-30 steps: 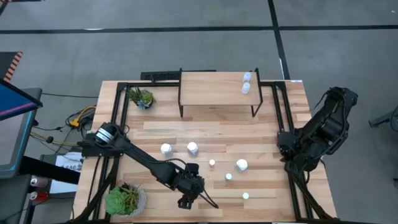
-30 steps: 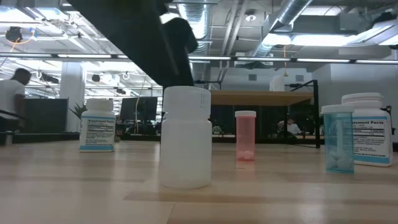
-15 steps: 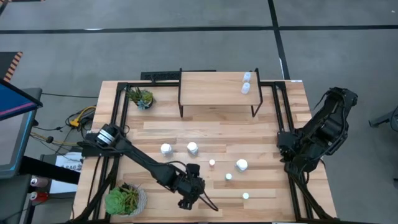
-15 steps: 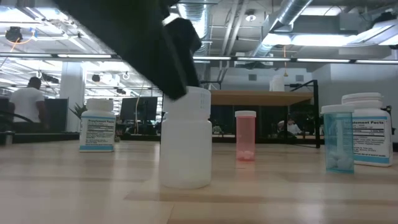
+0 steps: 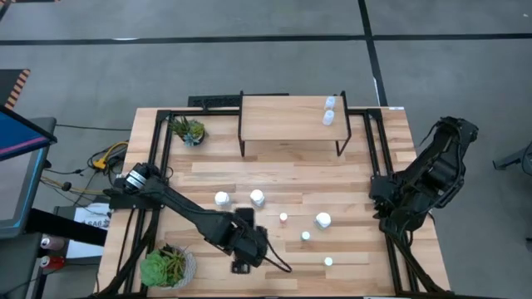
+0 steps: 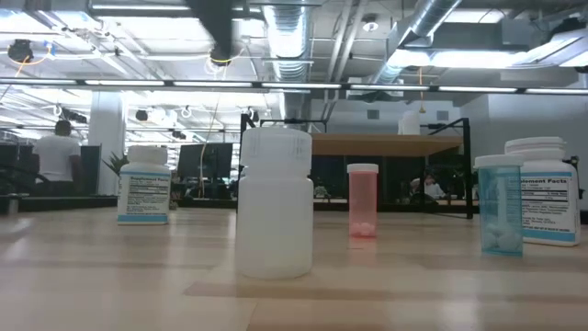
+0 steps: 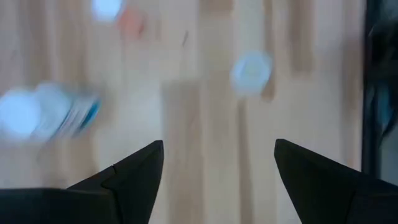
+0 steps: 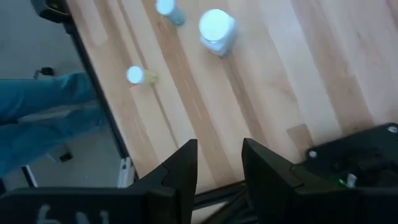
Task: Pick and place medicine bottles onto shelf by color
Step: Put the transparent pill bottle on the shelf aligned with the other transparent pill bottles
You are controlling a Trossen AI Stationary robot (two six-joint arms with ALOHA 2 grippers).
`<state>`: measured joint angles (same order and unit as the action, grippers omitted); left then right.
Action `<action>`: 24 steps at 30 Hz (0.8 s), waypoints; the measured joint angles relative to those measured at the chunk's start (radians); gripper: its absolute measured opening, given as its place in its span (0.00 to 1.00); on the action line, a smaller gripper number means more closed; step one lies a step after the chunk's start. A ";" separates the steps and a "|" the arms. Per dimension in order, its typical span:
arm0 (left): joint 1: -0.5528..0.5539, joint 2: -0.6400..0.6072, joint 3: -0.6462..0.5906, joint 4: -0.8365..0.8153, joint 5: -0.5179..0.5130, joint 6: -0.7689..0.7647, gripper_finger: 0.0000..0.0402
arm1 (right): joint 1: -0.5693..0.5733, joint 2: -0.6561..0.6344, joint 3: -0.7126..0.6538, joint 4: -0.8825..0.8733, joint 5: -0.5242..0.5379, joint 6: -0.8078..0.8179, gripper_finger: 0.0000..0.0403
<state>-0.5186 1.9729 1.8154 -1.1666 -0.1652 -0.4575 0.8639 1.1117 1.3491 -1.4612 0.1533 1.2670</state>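
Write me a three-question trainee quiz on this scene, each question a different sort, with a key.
1. True or false: the shelf holds two bottles, both at one end.
2. Pick one. The left gripper is: A) shut on a bottle; B) open and empty, above the table; C) over the shelf.
3. Fill in: in the high view, ____ bottles stand on the table, off the shelf.

Key: 1 true; 2 B; 3 six.
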 joint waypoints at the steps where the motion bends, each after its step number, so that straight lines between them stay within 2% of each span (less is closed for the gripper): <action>1: 0.000 -0.001 0.020 -0.050 0.008 -0.001 0.73 | -0.001 0.007 0.000 0.023 0.000 -0.020 0.38; 5: -0.005 -0.037 0.050 -0.234 -0.008 0.000 0.73 | -0.009 0.047 0.000 0.147 0.010 -0.164 0.42; 12: -0.027 -0.144 0.046 -0.361 -0.128 -0.030 0.73 | -0.115 0.156 0.000 0.475 -0.003 -0.391 0.59; 18: -0.056 -0.243 0.045 -0.403 -0.182 -0.006 0.73 | -0.249 0.283 0.001 0.756 -0.129 -0.540 0.71; 24: -0.091 -0.396 0.045 -0.404 -0.211 0.019 0.73 | -0.321 0.418 0.001 1.089 -0.237 -0.681 0.74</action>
<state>-0.6099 1.5766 1.8603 -1.5710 -0.3762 -0.4389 0.5431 1.5299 1.3500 -0.3722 -0.0833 0.5857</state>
